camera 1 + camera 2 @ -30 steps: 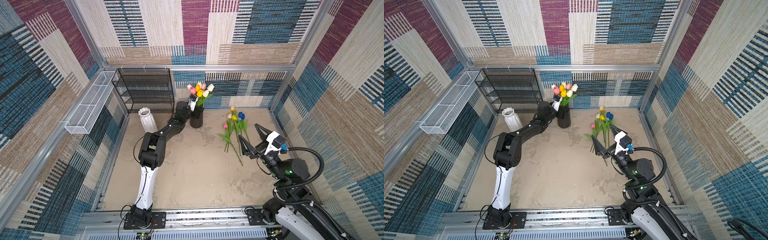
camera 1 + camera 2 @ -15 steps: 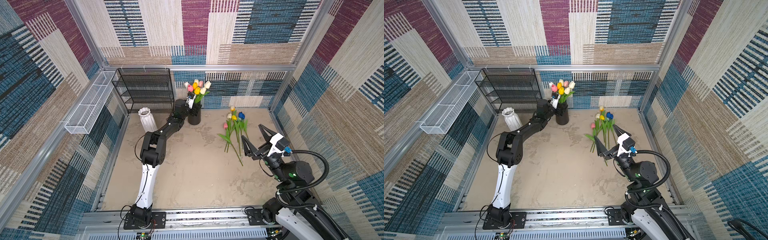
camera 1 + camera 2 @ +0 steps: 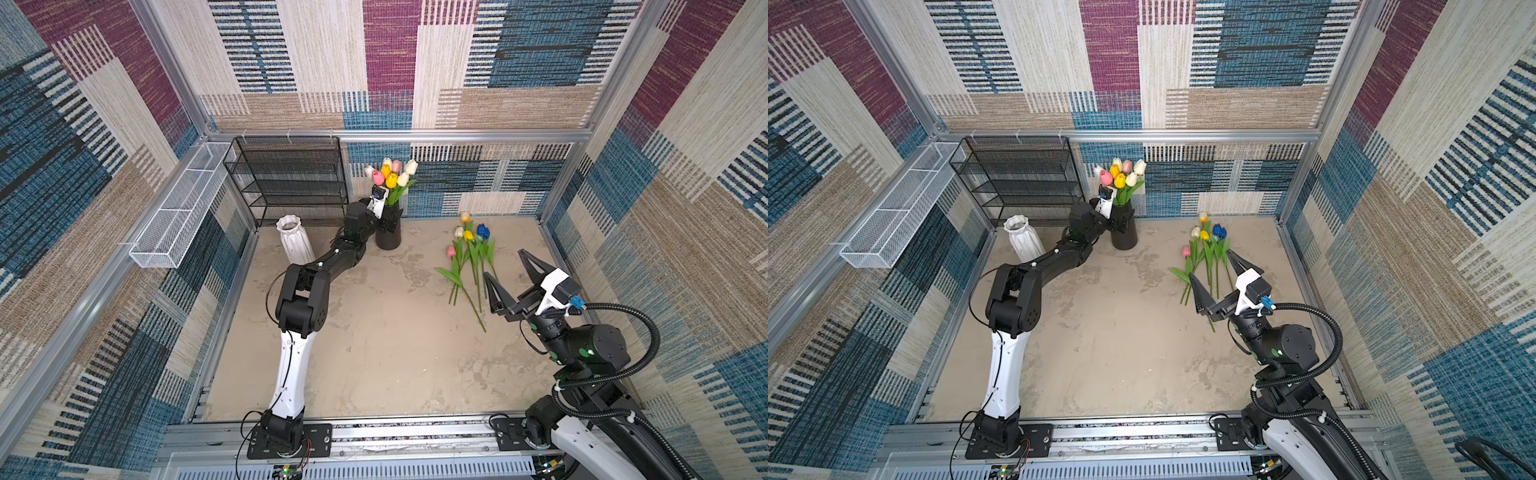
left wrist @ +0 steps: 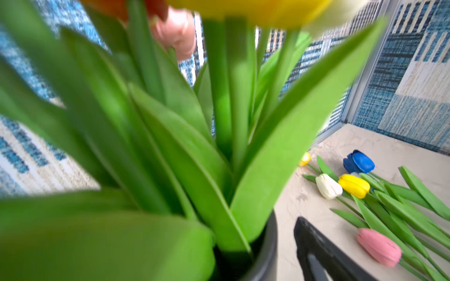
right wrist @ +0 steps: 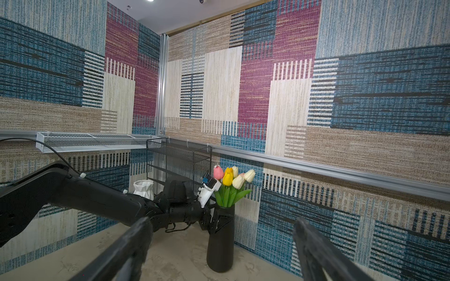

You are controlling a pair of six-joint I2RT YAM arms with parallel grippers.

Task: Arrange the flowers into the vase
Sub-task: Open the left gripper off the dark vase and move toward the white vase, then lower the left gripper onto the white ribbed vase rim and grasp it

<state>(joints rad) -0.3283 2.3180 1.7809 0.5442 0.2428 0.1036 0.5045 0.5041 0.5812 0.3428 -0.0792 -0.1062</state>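
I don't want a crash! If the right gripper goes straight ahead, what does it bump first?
Probably the black vase: the wrist view shows it straight ahead of the open right gripper, nothing nearer, though depth is unclear.

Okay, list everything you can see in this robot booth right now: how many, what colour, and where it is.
black vase: one, black, back of the table beside the wire rack
tulips in vase: about eight, white, cream, yellow, orange and pink, standing in the black vase
loose tulips: five, orange-yellow, white, yellow, blue and pink, lying on the table's right side
white vase: one, ribbed white, empty, in front of the wire rack
wire rack: one, black mesh, back wall
mesh basket: one, white, hung on the left wall
table: one, beige
left claw: one, black, open, astride the black vase
right claw: one, black, open, raised by the loose tulips' stems
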